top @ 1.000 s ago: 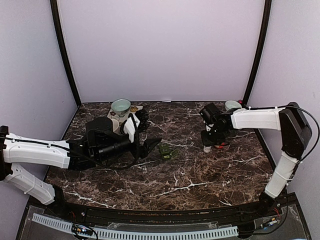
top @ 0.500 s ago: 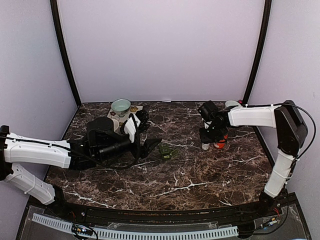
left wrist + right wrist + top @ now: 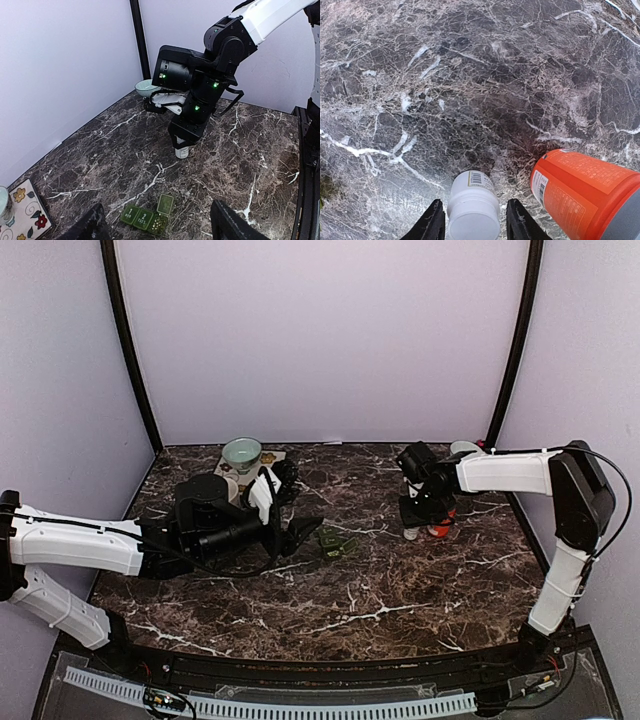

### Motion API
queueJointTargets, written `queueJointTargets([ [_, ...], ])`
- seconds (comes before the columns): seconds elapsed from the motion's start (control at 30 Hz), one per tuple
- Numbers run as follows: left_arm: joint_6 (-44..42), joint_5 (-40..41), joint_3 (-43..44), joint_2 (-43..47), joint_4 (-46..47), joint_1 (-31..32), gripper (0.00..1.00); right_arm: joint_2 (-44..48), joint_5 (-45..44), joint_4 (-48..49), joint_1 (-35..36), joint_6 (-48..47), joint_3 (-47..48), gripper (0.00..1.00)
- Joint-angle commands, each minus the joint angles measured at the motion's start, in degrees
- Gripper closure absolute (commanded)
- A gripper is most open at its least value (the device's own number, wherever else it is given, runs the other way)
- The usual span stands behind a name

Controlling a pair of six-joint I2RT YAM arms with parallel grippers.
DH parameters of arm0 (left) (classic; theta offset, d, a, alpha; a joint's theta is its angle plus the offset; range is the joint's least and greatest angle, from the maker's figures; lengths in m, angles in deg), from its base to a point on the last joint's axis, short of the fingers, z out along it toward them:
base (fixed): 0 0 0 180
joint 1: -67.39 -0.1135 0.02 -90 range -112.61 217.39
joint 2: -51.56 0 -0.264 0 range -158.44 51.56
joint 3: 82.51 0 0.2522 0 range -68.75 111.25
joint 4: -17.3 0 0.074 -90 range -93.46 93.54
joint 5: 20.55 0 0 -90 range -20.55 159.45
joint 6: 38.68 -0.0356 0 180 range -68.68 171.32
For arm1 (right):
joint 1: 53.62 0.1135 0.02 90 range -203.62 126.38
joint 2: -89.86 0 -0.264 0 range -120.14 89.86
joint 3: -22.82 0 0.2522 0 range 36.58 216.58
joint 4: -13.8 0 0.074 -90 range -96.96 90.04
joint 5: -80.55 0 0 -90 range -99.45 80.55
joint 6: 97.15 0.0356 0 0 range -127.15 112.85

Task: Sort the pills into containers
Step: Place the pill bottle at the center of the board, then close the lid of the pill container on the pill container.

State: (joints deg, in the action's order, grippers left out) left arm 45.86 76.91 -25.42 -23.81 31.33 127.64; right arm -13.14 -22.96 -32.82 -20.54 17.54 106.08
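Dark marble tabletop with lilac walls at the back and both sides gives you open floor through the middle, while the clutter sits at the edges. Your right claw (image 3: 474, 222) hangs straight over the white bottle (image 3: 473, 200). Its jaws are spread, one on each side of the cap at 9 and 3 o'clock, with a thin gap on each side, so it grips nothing yet. The bottle stands upright with its long axis vertical and its cap toward the wrist.

The orange bottle (image 3: 580, 190) stands just beside it at 3 o'clock, close to the outer finger. That is the tight side, so I judge that closing and lifting straight up is safest.

The green pill box (image 3: 337, 543) lies well apart at 9 o'clock from the bottle, with one lid flipped open. Your left claw (image 3: 303, 533) is nearer to it, hovering well above the table and back from the box, partly open and empty. Between the bottle and the box the marble is bare, which leaves a clear path for carrying.
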Motion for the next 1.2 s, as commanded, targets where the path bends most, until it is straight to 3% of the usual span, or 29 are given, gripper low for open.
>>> queueJointTargets([
  [0.0, 0.6, -0.7, 0.1, 0.1, 1.6, -0.4, 0.28, 0.8, -0.5, -0.5, -0.4, -0.1, 1.7, 0.56],
  [0.4, 1.2, -1.0, 0.2, -0.3, 1.6, -1.0, 0.28, 4.5, -1.2, -1.8, -0.3, 0.0, 3.2, 0.54],
  [0.8, 8.6, -6.1, 3.2, -4.6, -1.8, -6.3, 0.28, 10.6, -1.8, -1.1, 5.0, 2.3, 4.5, 0.54],
  [1.17, 14.8, -9.5, 9.6, -12.7, -8.9, -9.9, 0.35, 8.4, -0.2, 2.9, 11.2, 6.0, 2.6, 0.67],
])
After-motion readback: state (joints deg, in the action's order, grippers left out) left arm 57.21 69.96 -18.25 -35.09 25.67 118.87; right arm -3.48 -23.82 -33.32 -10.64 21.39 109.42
